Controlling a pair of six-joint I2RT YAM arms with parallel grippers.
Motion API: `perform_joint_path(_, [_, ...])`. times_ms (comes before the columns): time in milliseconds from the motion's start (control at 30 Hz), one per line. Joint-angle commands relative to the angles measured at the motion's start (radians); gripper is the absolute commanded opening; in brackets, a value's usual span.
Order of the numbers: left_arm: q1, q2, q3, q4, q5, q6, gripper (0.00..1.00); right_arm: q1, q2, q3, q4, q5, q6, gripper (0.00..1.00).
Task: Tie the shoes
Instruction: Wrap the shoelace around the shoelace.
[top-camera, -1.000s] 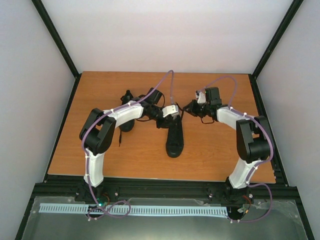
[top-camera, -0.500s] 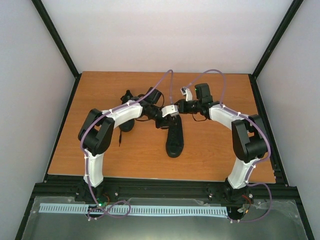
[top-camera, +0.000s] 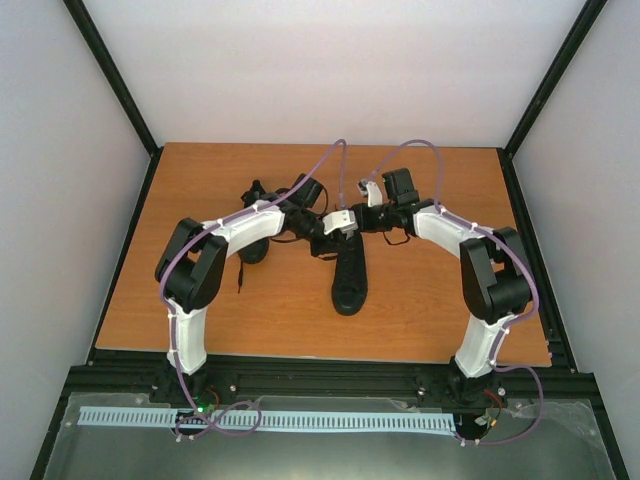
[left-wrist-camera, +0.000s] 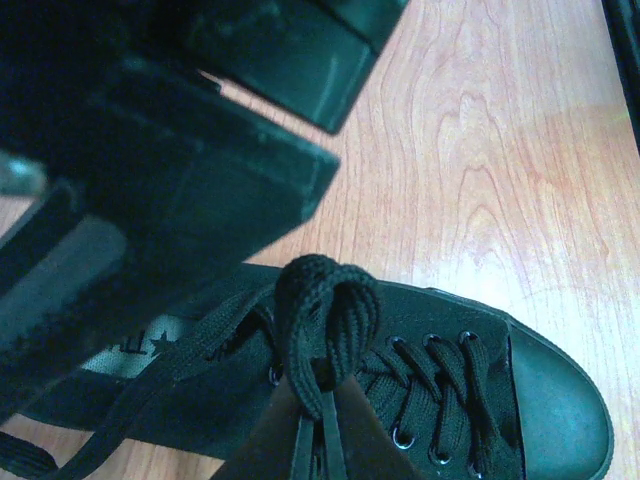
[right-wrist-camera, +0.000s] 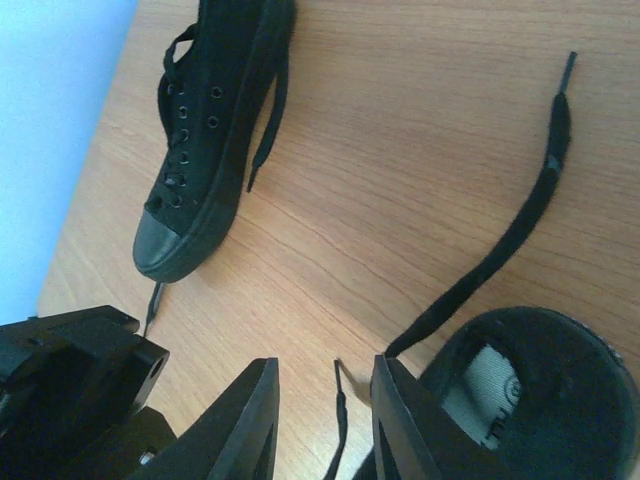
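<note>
The left claw (left-wrist-camera: 312, 432) pinches the sneaker (left-wrist-camera: 500, 400) by its lace loop (left-wrist-camera: 325, 310), best held taut. The right claw (right-wrist-camera: 325, 375), fingers parted, should close squarely on the lace end (right-wrist-camera: 341, 405).

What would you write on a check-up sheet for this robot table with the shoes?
Surface: wooden table, orange-brown.
Job's things: middle shoe and left shoe, both black, not tied, laces trailing.
Clutter: nothing seen.
Grippers: left tool shut on a lace loop above the middle shoe; right tool open, a loose lace end showing in its gap.
Cables: purple cables arch over both arms.
Surroundings: pale walls, black frame posts.
</note>
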Motion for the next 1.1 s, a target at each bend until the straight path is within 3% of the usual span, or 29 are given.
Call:
perform_joint_path(0, [-0.003,-0.022,0.030,0.008,0.027,0.010,0.01,0.001,-0.086,0.031,-0.053,0.096,0.004,0.28])
perform_joint_path(267, [-0.001,-0.012,0.032,0.013,0.032,-0.004,0.01,-0.058,-0.242,-0.116,0.005,0.139,0.103,0.32])
perform_joint_path(500, [-0.001,-0.007,0.040,0.014,0.038,-0.005,0.01,-0.058,-0.331,-0.281,0.169,-0.044,0.091,0.45])
perform_joint_path(700, [-0.001,0.002,0.047,0.010,0.040,-0.007,0.01,-0.054,-0.276,-0.293,0.224,-0.085,0.104,0.51])
perform_joint_path(900, [0.000,0.007,0.054,0.005,0.040,-0.010,0.01,-0.017,-0.214,-0.264,0.234,-0.080,0.120,0.43])
perform_joint_path(1067, [0.000,0.010,0.058,0.000,0.039,-0.011,0.01,-0.010,-0.226,-0.268,0.212,-0.047,0.107,0.20])
